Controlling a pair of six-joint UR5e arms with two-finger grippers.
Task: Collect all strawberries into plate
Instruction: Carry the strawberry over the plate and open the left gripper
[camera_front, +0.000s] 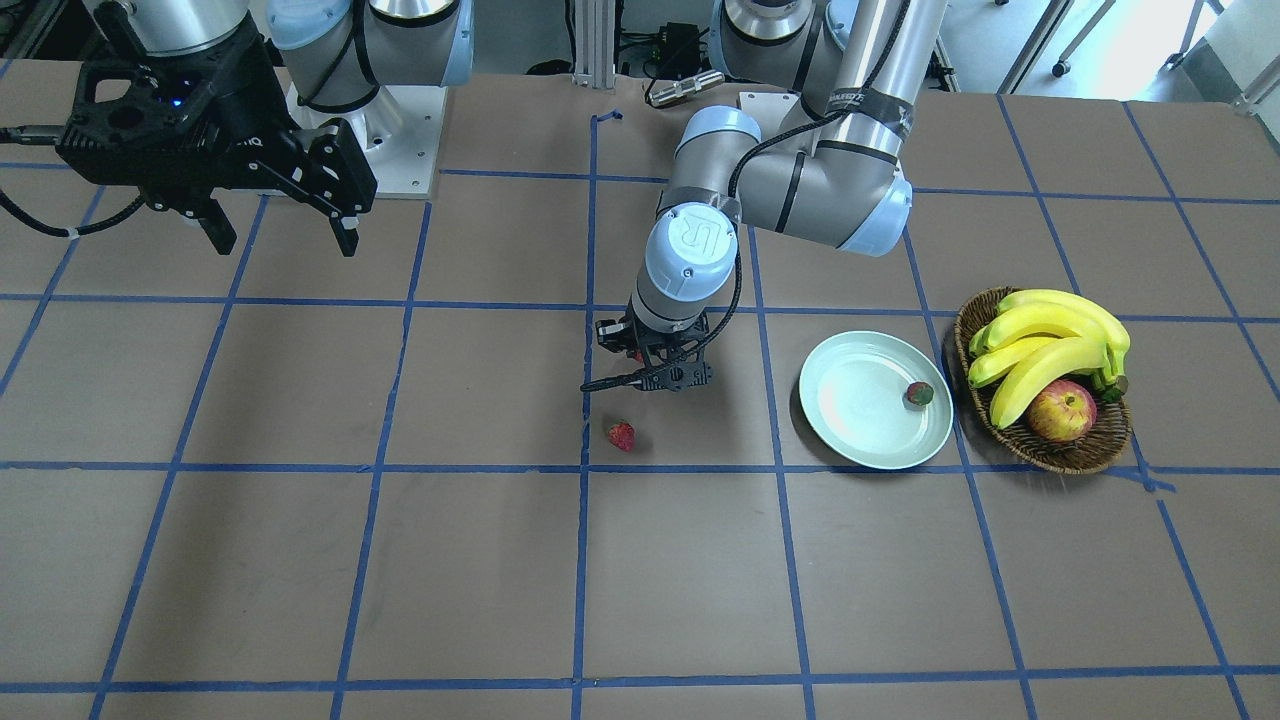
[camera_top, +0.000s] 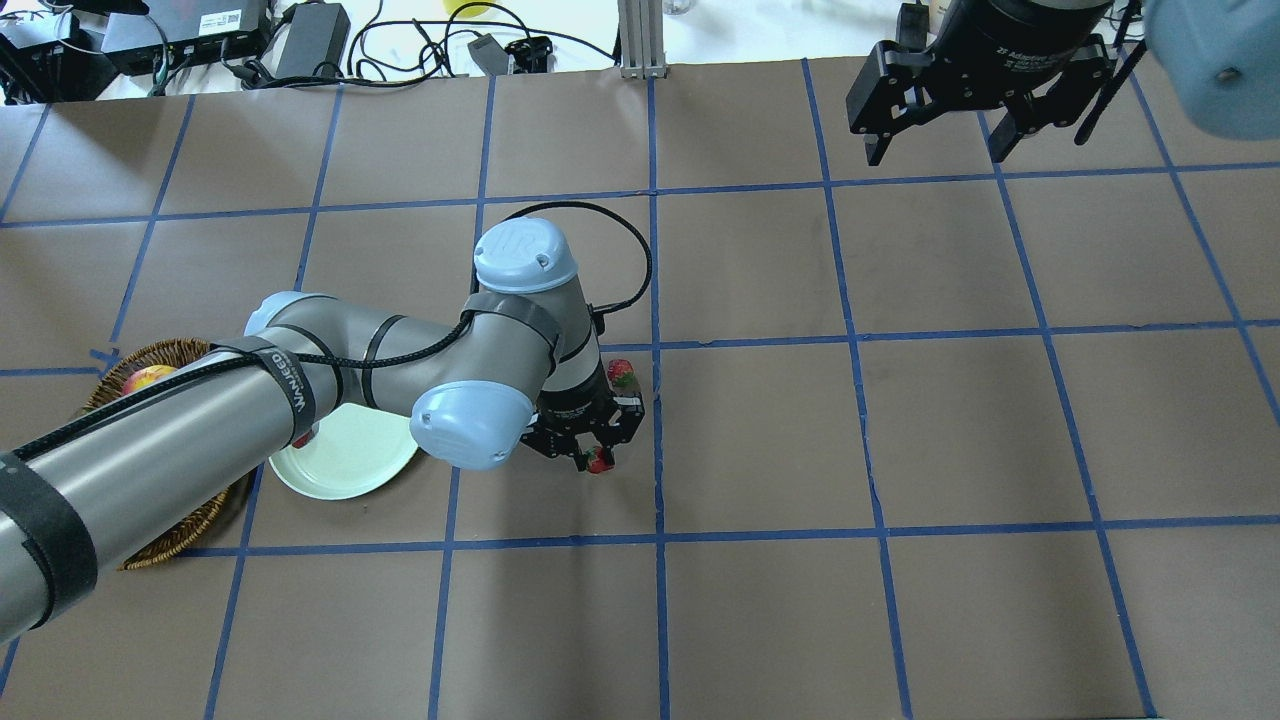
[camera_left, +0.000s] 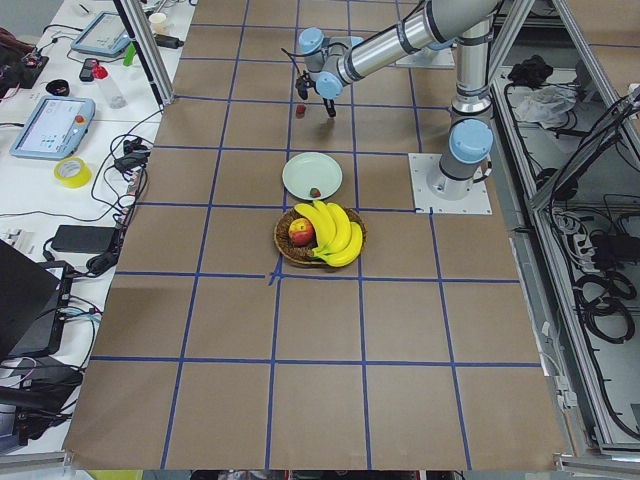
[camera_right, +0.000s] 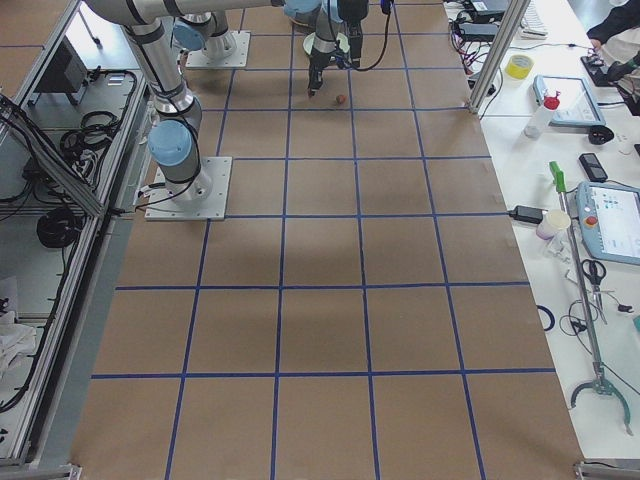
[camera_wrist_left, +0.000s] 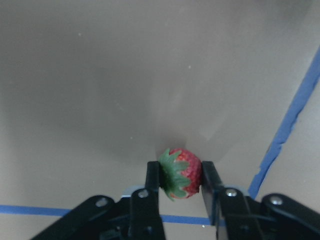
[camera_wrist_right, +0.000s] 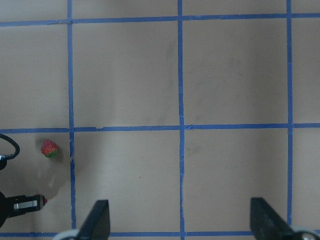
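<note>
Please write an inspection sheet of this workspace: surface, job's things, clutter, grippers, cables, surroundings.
Surface: brown table, blue tape grid.
Job's things: plate strawberry lies on the plate; loose strawberry on the table; held strawberry in the left gripper.
Clutter: basket with bananas and apple.
Grippers: left gripper shut on a strawberry; right gripper open, empty.
Cables: black cable looped at the left wrist.
Surroundings: side bench with tablet, tape roll.
</note>
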